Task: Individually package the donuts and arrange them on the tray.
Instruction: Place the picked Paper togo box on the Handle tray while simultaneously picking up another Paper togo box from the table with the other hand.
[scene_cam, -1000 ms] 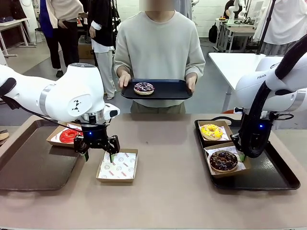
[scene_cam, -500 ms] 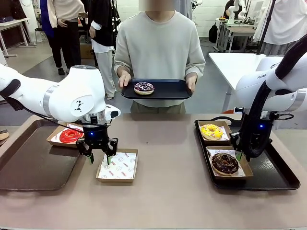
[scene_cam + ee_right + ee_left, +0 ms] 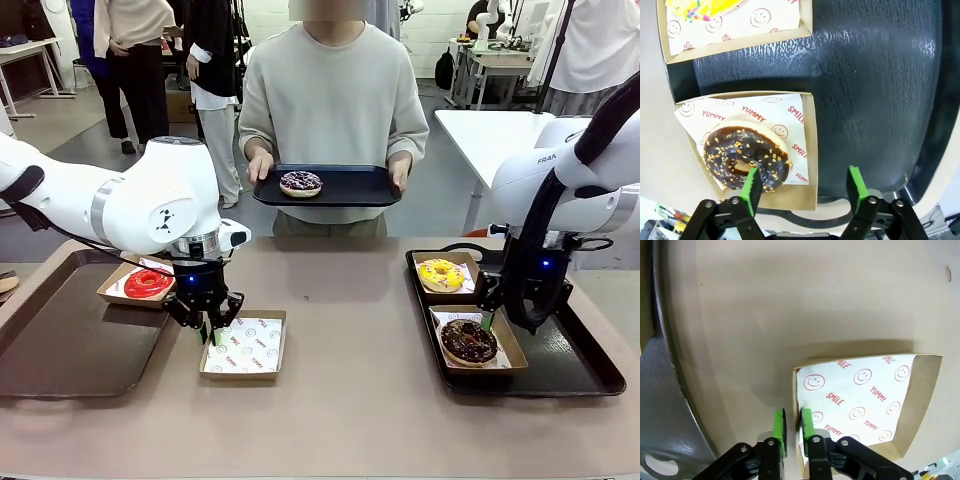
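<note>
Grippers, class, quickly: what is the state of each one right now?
Left gripper: closing on the wall of the empty box.
Right gripper: open, holding nothing, above the chocolate donut's box.

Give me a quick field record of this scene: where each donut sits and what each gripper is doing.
red donut: in a paper box on the left tray
yellow donut: boxed, on the right tray
chocolate donut: boxed, on the right tray
purple donut: unboxed, on the tray the person holds
empty box: on the table, between the trays
left gripper: closing on the empty box's wall
right gripper: open, above the chocolate donut's box
</note>
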`<control>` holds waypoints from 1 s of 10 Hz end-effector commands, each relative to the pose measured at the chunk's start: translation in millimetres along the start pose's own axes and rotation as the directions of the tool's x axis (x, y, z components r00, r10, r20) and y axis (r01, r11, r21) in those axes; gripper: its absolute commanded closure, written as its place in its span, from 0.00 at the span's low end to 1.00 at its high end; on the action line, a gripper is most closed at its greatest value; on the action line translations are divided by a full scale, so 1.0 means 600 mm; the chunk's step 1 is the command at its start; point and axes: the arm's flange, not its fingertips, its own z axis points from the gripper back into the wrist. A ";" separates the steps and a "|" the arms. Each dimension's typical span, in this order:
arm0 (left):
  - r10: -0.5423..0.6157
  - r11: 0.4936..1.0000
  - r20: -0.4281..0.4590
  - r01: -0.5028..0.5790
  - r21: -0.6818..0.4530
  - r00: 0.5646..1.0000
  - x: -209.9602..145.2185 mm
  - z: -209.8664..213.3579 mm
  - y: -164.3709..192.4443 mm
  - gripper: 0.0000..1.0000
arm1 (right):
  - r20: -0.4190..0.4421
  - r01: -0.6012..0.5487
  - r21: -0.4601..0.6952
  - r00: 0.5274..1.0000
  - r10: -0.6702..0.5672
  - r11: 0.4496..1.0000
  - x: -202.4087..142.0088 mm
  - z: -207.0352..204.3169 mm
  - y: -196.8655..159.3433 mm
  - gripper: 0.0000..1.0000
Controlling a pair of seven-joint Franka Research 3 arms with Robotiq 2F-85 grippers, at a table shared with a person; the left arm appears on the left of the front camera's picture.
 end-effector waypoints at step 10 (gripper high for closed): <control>0.021 0.998 -0.037 -0.023 -0.060 0.999 -0.006 0.109 -0.002 1.00 | 0.041 -0.109 0.457 0.994 0.102 0.883 -0.084 0.142 -0.130 0.00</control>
